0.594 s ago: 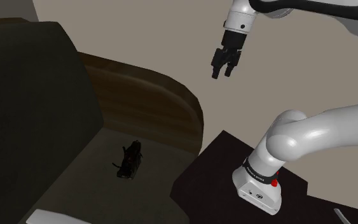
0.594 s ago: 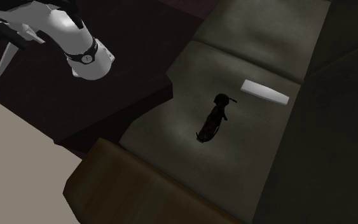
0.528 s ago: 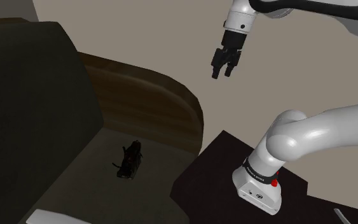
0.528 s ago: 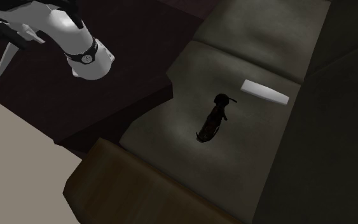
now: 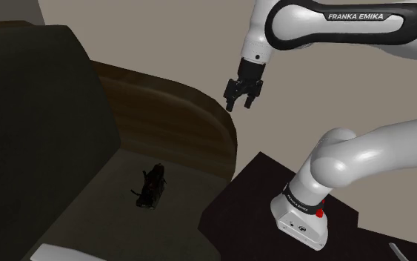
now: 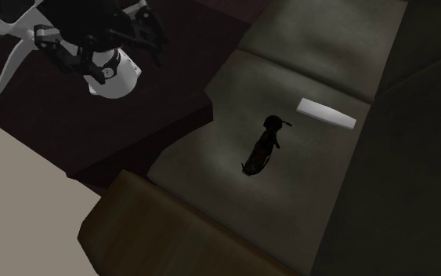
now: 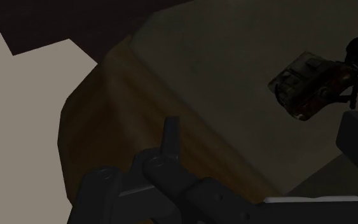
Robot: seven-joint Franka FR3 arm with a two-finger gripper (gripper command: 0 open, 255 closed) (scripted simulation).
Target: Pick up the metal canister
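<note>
- Shoulder view: my gripper [image 5: 238,105] hung, fingers apart, above the sofa armrest [image 5: 192,111].
- Wrist view showed me the canister [image 7: 308,84] dark, on its side.
- Second exterior view added a white slab [image 6: 326,114] nearby.

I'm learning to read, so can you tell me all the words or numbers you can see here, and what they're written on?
"FRANKA EMIKA": white letters on the black cover of the arm's upper link, in the shoulder view.
White print on the black band above the arm's base: too small to read.
The dark canister on the sofa seat: no label that can be read.
</note>
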